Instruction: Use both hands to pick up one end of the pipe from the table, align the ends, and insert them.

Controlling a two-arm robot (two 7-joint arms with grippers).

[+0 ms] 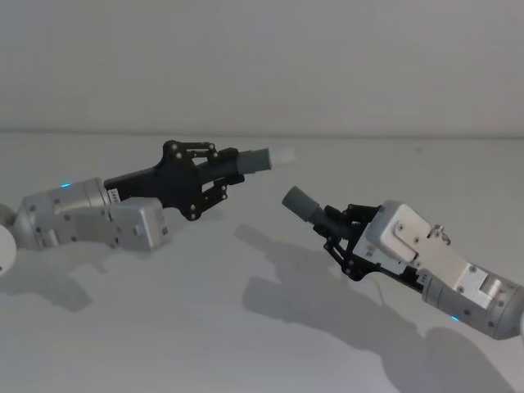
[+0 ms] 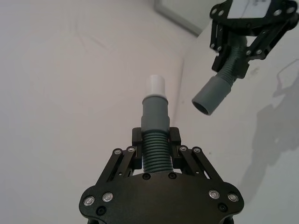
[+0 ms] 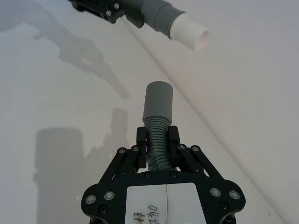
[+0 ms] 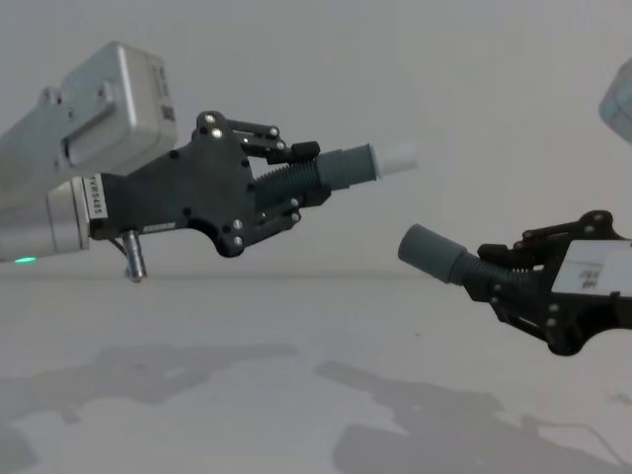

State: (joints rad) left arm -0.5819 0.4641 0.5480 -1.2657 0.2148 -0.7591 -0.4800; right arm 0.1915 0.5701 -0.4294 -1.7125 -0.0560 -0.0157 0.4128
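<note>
Since the two pieces are to be joined in mid-air, the table is used only as a backdrop, with the arms' shadows cast across it. The left gripper is held higher and the right gripper lower, both off the surface, so that the ends face each other across a gap. The left hose and the right hose are each clamped on the ribs just behind the cuff, which leaves the cuff free for mating. The wide grey sleeve is aimed up towards the stepped cuff, though the axes are judged not yet in line. The whitish tip is seen well short of the sleeve's mouth.
</note>
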